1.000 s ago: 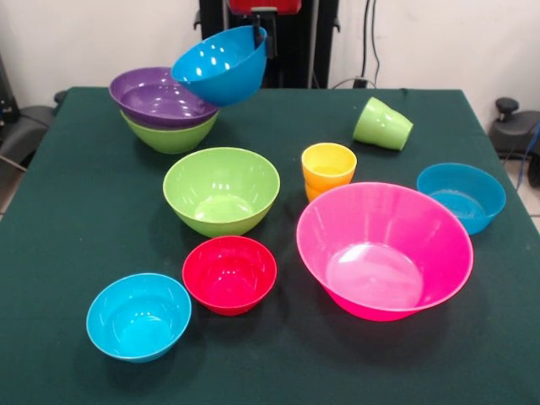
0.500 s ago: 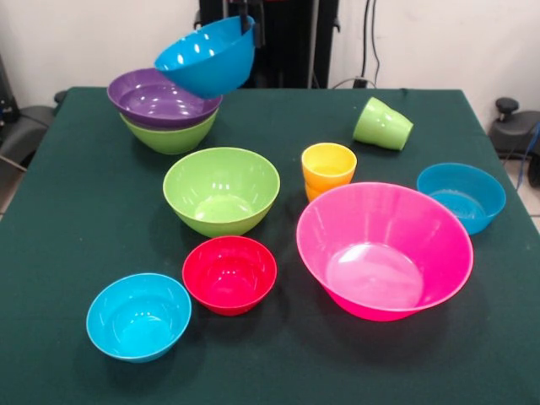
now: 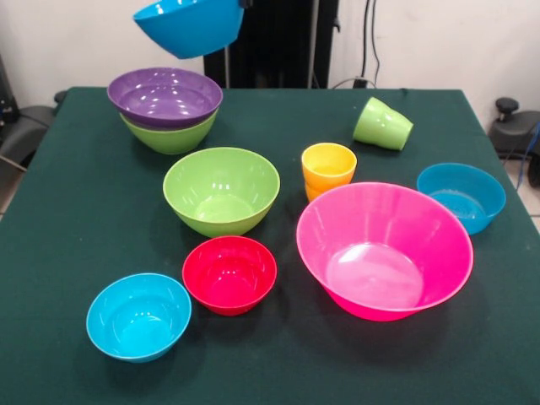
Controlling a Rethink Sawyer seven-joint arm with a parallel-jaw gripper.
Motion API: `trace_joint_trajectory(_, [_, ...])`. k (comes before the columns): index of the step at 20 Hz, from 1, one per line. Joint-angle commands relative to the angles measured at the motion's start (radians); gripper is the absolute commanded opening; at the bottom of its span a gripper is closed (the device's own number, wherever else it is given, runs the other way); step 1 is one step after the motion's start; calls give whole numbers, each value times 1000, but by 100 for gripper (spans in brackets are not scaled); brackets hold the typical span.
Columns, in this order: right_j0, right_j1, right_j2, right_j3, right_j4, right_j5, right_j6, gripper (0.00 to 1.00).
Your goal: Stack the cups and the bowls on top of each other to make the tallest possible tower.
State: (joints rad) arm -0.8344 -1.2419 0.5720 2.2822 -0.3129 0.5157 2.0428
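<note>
A blue bowl [image 3: 190, 25] hangs in the air at the top edge, above the purple bowl [image 3: 164, 95], which is nested in a lime green bowl [image 3: 173, 137] at the table's far left. My gripper [image 3: 245, 4] barely shows at the top edge, shut on the blue bowl's right rim. A second lime green bowl [image 3: 221, 190], a red bowl [image 3: 229, 273], a cyan bowl [image 3: 138, 315], a huge pink bowl [image 3: 384, 249] and another blue bowl [image 3: 461, 196] stand apart. The yellow-orange cup [image 3: 328, 169] stands upright. The light green cup [image 3: 383, 124] lies tilted on its side.
All stand on a dark green table [image 3: 76, 211]. The black pedestal [image 3: 278, 42] rises behind the far edge, with cables on the wall to its right.
The blue bowl has risen and moved left, from resting tilted against the purple bowl's rim to hanging clear above it. The purple bowl has settled level.
</note>
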Motion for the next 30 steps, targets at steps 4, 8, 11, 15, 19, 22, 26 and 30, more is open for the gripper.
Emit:
trace_joint_trajectory(4, [-30, 89, 55, 53, -80, 1, -125, 0])
trace_joint_trajectory(8, [-38, 147, 37, 44, -133, -41, -105, 0])
trace_joint_trajectory(11, [-49, 170, 33, 43, -157, -54, -97, 0])
trace_joint_trajectory(15, [-66, 186, 37, 40, -175, -55, -91, 0])
trace_joint_trajectory(19, [-77, 210, 33, 35, -203, -74, -78, 0])
trace_joint_trajectory(22, [-82, 225, 25, 35, -226, -93, -63, 0])
trace_joint_trajectory(26, [-96, 230, 26, 31, -244, -99, -62, 0])
trace_joint_trajectory(30, [-107, 249, 20, 19, -266, -107, -63, 0])
